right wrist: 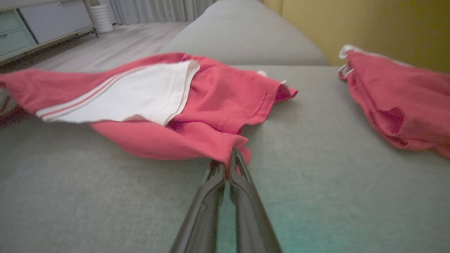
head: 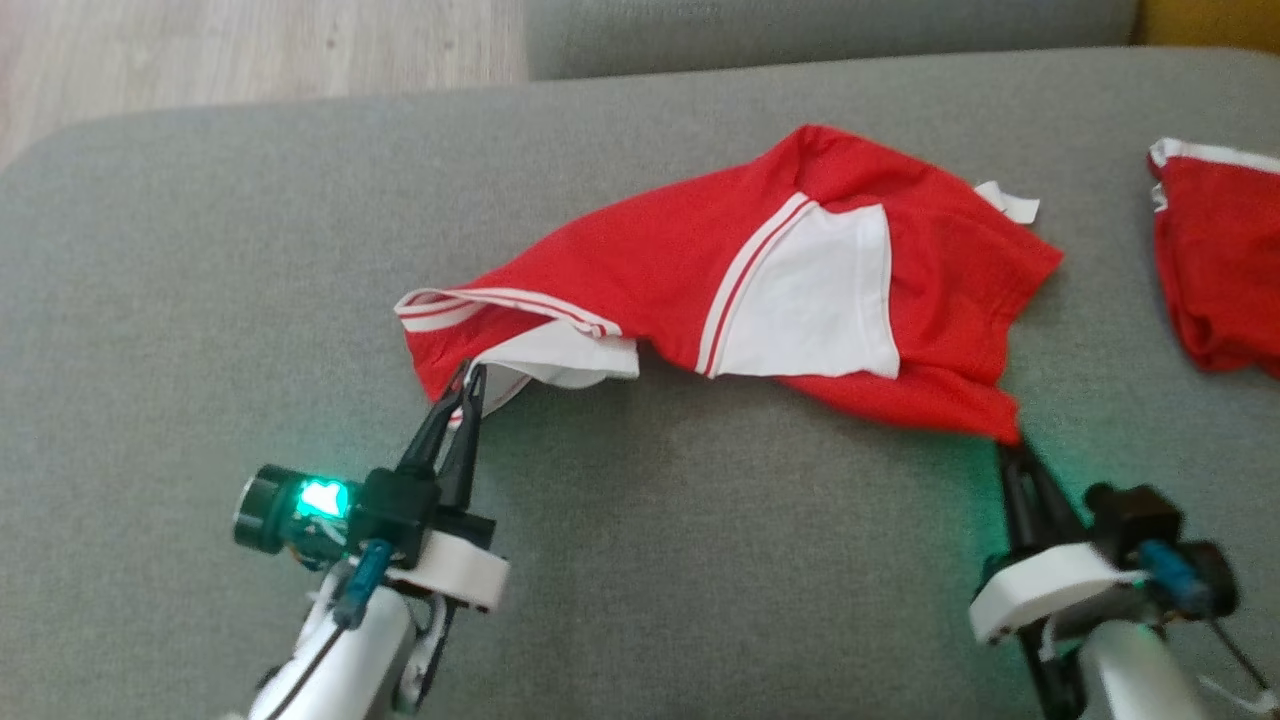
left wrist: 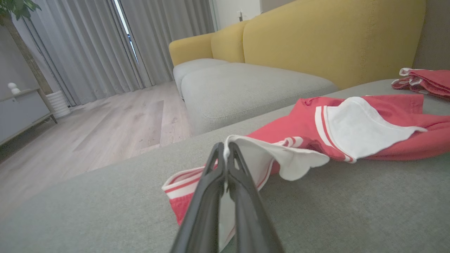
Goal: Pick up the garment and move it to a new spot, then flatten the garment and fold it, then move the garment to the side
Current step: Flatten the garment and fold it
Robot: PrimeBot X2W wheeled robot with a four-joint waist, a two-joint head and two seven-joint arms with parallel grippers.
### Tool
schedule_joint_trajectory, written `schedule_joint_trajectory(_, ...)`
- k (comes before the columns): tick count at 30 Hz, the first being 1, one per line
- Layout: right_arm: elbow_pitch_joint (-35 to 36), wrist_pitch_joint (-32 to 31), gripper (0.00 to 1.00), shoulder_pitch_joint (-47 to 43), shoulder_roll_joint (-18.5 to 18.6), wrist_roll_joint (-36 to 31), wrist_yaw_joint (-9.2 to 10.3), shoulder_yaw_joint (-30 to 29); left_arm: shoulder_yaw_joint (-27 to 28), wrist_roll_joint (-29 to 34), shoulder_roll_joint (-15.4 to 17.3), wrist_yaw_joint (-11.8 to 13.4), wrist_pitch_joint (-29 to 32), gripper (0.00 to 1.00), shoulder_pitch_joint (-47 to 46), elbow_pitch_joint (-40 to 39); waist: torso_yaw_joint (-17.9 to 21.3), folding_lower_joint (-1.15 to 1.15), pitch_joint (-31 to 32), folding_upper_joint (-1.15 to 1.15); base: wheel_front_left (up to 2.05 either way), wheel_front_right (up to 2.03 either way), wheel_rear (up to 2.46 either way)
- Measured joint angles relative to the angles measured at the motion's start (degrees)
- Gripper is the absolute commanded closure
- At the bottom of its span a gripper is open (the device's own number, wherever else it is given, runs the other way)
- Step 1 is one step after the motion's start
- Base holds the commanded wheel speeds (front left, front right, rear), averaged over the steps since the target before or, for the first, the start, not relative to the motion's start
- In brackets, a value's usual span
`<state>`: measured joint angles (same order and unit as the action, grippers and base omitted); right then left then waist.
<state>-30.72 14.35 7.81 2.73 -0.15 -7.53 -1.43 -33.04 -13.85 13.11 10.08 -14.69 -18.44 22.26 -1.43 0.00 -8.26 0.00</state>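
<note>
My left pincer is pressed together on the white, red-striped edge of the red-and-white shirt, cloth caught between its fingertips. My right pincer is pinched shut on a red corner of the same shirt. The shirt spans from one pincer to the other, bowing away ahead of both sets of fingertips, its white panel facing up, on the grey sofa cushion. A second red garment lies crumpled ahead and to the right of my right pincer, apart from the shirt.
</note>
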Motion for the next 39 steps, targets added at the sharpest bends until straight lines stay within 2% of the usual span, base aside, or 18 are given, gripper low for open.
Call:
schedule_joint_trajectory(3, 5.0, 0.0, 1.00, -0.4, 0.0, 0.0, 0.00, -2.2, 1.1, 1.0, 1.9, -0.1, 0.0, 1.00, 0.5, -3.0, 0.2, 0.00, 1.7, 0.00, 0.00, 0.00, 0.00)
schedule_joint_trajectory(7, 11.6, 0.0, 1.00, -0.4, 0.9, -0.6, 0.00, -3.9, 2.7, 2.9, 6.8, -1.6, 0.0, 1.00, 0.4, -7.4, 0.6, 0.00, 4.4, 0.00, 0.00, 0.00, 0.00)
schedule_joint_trajectory(13, 19.8, -1.4, 1.00, 0.2, 7.5, -0.4, 0.00, -6.1, 4.2, 3.6, 12.8, -4.9, 1.4, 1.00, -3.8, -14.1, 1.1, -0.01, 9.0, 0.00, 0.00, 0.00, 0.00)
schedule_joint_trajectory(18, 29.4, -7.9, 1.00, 4.6, 10.9, 1.4, 0.00, -6.8, 6.8, 3.7, 15.4, -6.8, 4.2, 1.00, -12.7, -19.8, 1.5, -0.01, 11.5, 0.00, 0.00, 0.00, 0.00)
schedule_joint_trajectory(20, 31.2, -9.3, 1.00, 5.8, 11.5, 2.3, 0.00, -6.8, 7.2, 3.7, 15.9, -7.4, 4.8, 1.00, -14.4, -20.5, 1.5, -0.01, 11.9, 0.00, 0.00, 0.00, 0.00)
schedule_joint_trajectory(24, 34.6, -13.7, 1.00, 10.2, 15.1, 4.1, 0.00, -6.8, 7.6, 3.8, 17.0, -9.1, 6.5, 1.00, -21.6, -21.4, 1.6, -0.01, 12.2, 0.00, 0.00, 0.00, 0.00)
schedule_joint_trajectory(29, 31.7, -18.3, 1.00, 18.2, 17.8, 9.2, 0.00, -3.6, 7.6, 3.8, 16.5, -11.7, 6.4, 1.00, -30.9, -17.3, 1.4, -0.01, 10.9, 0.00, 0.00, 0.00, 0.00)
schedule_joint_trajectory(34, 22.0, -21.5, 1.00, 28.7, 19.9, 14.6, 0.00, 2.5, 6.6, 4.4, 14.4, -14.4, 5.4, 1.00, -40.0, -5.3, 1.0, 0.00, 7.9, 0.00, 0.00, 0.00, 0.00)
schedule_joint_trajectory(39, 12.1, -19.0, 1.00, 42.1, 21.5, 15.9, 0.00, 7.9, 7.0, 5.1, 11.3, -14.7, 2.5, 1.00, -50.9, 6.1, 0.6, 0.02, 2.3, 0.00, 0.00, 0.00, 0.00)
